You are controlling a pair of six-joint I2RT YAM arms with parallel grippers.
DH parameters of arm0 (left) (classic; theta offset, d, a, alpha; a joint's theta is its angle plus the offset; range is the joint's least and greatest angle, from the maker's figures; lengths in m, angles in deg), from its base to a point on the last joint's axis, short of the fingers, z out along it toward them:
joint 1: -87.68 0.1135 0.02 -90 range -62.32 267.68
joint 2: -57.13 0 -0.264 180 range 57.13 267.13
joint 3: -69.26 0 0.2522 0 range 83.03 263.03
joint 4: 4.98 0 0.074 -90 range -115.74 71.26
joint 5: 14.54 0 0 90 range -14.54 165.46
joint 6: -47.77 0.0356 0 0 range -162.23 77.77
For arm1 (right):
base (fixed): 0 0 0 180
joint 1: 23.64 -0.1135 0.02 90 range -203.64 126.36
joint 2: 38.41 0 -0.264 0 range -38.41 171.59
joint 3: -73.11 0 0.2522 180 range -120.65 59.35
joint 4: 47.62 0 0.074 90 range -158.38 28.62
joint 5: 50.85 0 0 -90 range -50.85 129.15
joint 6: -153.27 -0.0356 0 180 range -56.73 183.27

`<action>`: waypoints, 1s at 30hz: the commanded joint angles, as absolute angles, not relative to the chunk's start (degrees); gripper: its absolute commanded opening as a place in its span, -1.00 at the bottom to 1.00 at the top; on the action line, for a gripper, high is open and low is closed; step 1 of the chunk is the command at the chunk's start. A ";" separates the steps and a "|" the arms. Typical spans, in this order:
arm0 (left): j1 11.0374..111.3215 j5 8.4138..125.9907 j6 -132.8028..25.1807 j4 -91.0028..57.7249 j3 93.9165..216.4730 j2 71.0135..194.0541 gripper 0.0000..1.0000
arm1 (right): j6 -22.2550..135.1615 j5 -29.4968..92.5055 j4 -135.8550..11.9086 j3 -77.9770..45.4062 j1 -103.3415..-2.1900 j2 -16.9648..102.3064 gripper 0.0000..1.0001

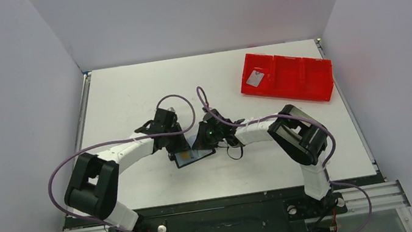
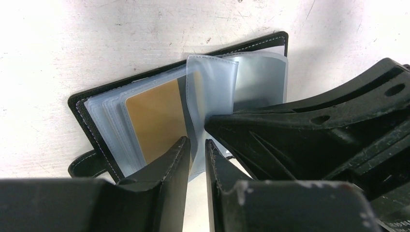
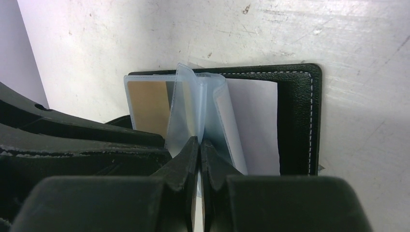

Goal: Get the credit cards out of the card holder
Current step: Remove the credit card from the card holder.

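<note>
Black stitched card holder [image 2: 80, 104] lying open at mid-worktop [image 1: 127, 97], near side. Gold card [image 2: 154, 121] with dark stripe tucked into left pages. Near edge mostly hidden behind fingers in wrist views. Right end effector [image 3: 199, 145] pinched together on upright clear plastic sleeve [image 3: 186, 111]. Left end effector [image 2: 196, 147] narrowly apart, straddling a sleeve edge. Silver-grey card [image 1: 255, 78] in far-right red tray [image 1: 286, 93].

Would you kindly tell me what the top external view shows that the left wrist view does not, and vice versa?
Only the top external view shows the red tray with a grey card in its leftmost compartment, and both whole arms. Of the two, only the left wrist view clearly shows a gold card inside a clear sleeve and the white stitching along the card holder. Both show the open card holder lying on the table, with the left fingers and right fingers at it.
</note>
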State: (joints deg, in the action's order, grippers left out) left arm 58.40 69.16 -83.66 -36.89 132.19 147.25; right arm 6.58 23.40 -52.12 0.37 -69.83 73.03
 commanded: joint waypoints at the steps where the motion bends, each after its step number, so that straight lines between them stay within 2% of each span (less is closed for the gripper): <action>1: 58.21 68.72 -82.70 -34.48 133.11 147.51 -0.69 | 7.29 24.37 -55.15 1.45 -70.24 69.83 -1.00; 18: 58.15 64.68 -82.09 -33.05 132.68 148.65 -0.73 | 8.25 25.18 -57.24 -0.21 -70.12 68.86 -0.96; 21: 58.08 63.54 -82.17 -32.46 132.45 148.89 -0.81 | 8.33 25.29 -57.41 -0.48 -70.13 68.86 -0.96; 24: 58.06 62.88 -82.25 -32.24 132.26 148.99 -0.98 | 8.67 25.58 -58.17 -0.86 -70.08 68.44 -0.89; 27: 58.06 63.14 -82.23 -32.59 132.37 148.62 -1.00 | 9.25 26.53 -59.28 -1.53 -70.06 67.80 -0.81; 29: 58.06 63.42 -82.10 -33.23 132.56 148.12 -1.00 | 9.64 27.22 -60.25 -1.85 -70.12 67.01 -0.70; 30: 58.06 63.51 -82.12 -33.59 132.70 147.64 -1.00 | 9.78 27.51 -60.83 -1.88 -70.13 66.23 -0.58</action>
State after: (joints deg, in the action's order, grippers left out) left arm 58.36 64.26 -82.98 -34.97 132.13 148.87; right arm 7.78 24.51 -58.13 0.21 -69.86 70.51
